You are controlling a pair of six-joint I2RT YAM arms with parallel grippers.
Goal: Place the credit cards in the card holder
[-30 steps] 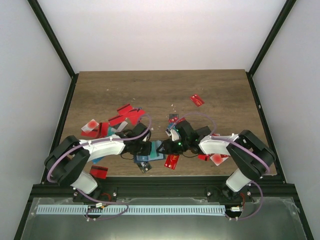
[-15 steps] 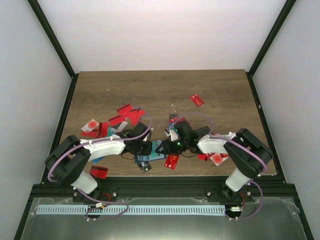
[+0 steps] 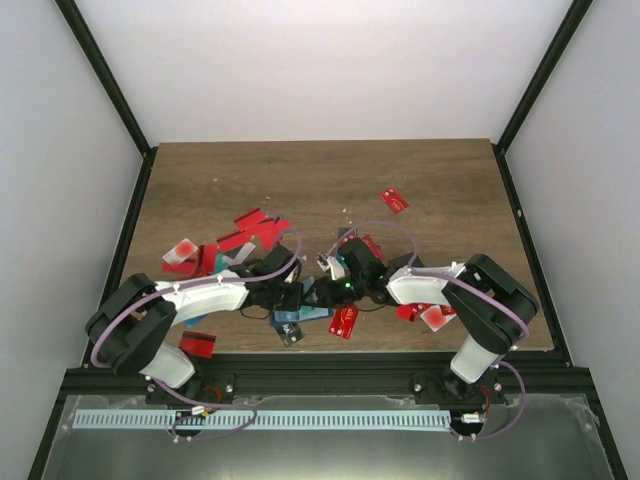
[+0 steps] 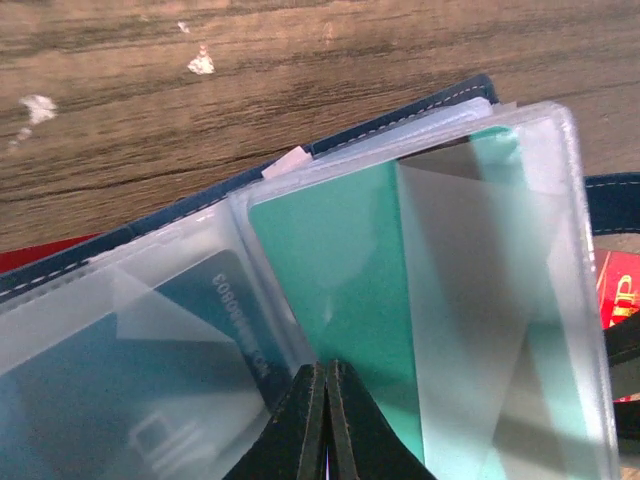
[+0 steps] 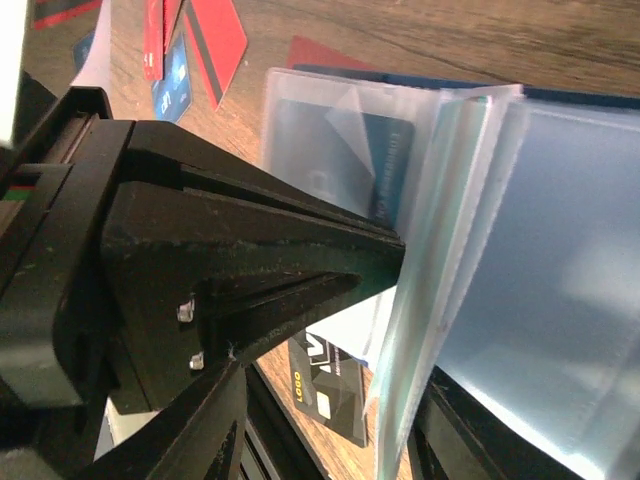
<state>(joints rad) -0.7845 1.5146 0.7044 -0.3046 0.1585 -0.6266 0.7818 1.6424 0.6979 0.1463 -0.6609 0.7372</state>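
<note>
- Left gripper (image 4: 322, 376) has its black fingers pressed together at the fold of the clear plastic sleeves; whether a leaf is pinched between them I cannot tell
- Right gripper (image 5: 322, 422) has its fingers spread, the edge of the sleeve stack standing between them
- Dark navy-blue folding card holder (image 4: 380, 124) lies open on the table near the front edge, between the two grippers
- One sleeve holds a flat teal plastic card (image 4: 330, 270), the next a dark blue card (image 4: 150, 370)
- Brown wood-grain table (image 3: 300, 180) carries small white specks (image 4: 201, 63)
- Loose red plastic credit cards (image 3: 255, 228) are scattered on the left half, a single red card (image 3: 394, 201) lies well apart toward the back right, and another red one (image 3: 343, 322) sits just beside the holder
- Plain white walls (image 3: 320, 60) and black frame posts (image 3: 105, 75) enclose the table
</note>
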